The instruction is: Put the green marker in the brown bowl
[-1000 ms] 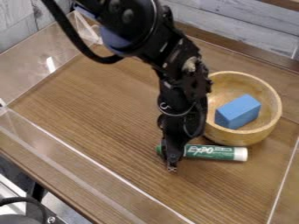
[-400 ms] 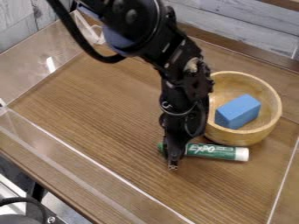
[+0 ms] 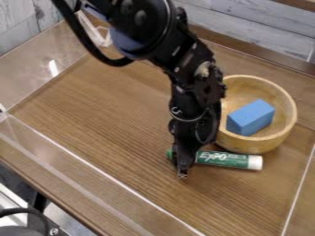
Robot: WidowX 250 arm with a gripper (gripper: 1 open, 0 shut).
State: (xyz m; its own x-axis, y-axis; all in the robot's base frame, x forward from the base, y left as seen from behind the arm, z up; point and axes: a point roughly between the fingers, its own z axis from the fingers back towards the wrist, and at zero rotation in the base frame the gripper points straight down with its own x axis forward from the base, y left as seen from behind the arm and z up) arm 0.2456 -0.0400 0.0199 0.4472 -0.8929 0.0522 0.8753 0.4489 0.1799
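**Q:** What are the handling properties of the slim white-barrelled dry-erase marker with the green label and dark green cap (image 3: 219, 160), and where should it be gripped?

**A:** Judged from its appearance, it is light and rigid, with a smooth round plastic barrel. It may roll on the wooden tabletop (image 3: 87, 120) or slip and pivot between the fingers. A grip across the barrel near its middle would keep it balanced. A grip near one end lets the free end droop or swing when lifted.

**Q:** Where does the marker lie relative to the hand?

**A:** It lies flat on the table, lengthwise from left to right, just in front of the round light-brown wooden bowl (image 3: 278, 131) and outside it. The black gripper (image 3: 183, 159) points steeply down onto the capped left end. The rest of the barrel extends to the right, clear of the fingers.

**Q:** What is the state of the hand?

**A:** The jaws are drawn fully narrow at the cap end but are not holding the marker. The marker rests on the table, not yet lifted.

**Q:** Is the bowl free?

**A:** No. A blue foam block (image 3: 251, 116) sits inside; space remains beside it.
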